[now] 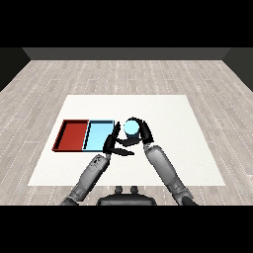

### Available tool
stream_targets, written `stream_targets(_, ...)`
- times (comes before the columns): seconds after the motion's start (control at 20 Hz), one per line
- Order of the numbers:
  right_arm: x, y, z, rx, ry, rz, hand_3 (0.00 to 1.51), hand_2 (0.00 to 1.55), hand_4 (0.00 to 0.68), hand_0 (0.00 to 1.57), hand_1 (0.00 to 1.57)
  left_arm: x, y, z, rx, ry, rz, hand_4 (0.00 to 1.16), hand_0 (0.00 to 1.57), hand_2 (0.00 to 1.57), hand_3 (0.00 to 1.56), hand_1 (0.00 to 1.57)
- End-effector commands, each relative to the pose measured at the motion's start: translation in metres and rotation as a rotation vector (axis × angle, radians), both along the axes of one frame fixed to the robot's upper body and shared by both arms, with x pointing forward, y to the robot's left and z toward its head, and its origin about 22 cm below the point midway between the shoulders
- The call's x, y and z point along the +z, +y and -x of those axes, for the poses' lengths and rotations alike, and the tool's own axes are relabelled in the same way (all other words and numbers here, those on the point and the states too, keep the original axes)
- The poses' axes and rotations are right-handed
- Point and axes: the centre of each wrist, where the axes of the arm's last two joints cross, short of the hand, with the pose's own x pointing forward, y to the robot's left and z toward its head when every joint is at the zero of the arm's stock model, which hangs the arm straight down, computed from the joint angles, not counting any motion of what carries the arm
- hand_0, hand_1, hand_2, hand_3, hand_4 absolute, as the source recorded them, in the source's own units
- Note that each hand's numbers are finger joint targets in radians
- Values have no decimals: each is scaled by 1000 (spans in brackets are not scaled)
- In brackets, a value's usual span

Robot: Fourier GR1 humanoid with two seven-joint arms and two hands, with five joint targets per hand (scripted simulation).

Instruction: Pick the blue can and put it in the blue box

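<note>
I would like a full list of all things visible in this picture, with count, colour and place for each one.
table: one, white, in the middle of the view, on a grey wood floor
red tray: one, red, on the table's left part, leftmost of the two trays
blue tray: one, light blue, directly right of the red tray, side by side with it
blue can: one, light blue, just right of the blue tray, held in the right hand
left hand: one, black on a grey forearm, at the blue tray's right edge, fingers straight
right hand: one, black on a grey forearm, curled round the blue can
</note>
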Motion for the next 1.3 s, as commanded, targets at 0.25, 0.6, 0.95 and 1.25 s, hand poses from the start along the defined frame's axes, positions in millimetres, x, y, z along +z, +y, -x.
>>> stream_targets(0.25, 7, 2, 6, 26, -1, 30, 1378, 1455, 552, 1497, 1497, 4, -11, -2, -3, 26, 5, 0, 0, 0, 0, 0)
stream_targets(0.6, 7, 22, 6, 63, 0, 16, 1379, 1456, 546, 1491, 1491, -17, -16, -2, -40, -10, 33, 0, 0, 0, 0, 0)
stream_targets(0.95, -5, 34, 14, 87, -4, 2, 1386, 1457, 576, 1498, 1498, 5, -33, -13, -23, 10, 27, 0, 0, 0, 0, 0)
stream_targets(1.25, -5, 13, 4, 95, -1, -38, 1378, 1466, 569, 1526, 1526, -1, -35, -15, 27, 48, 53, 1136, 1571, 1571, 1553, 1571)
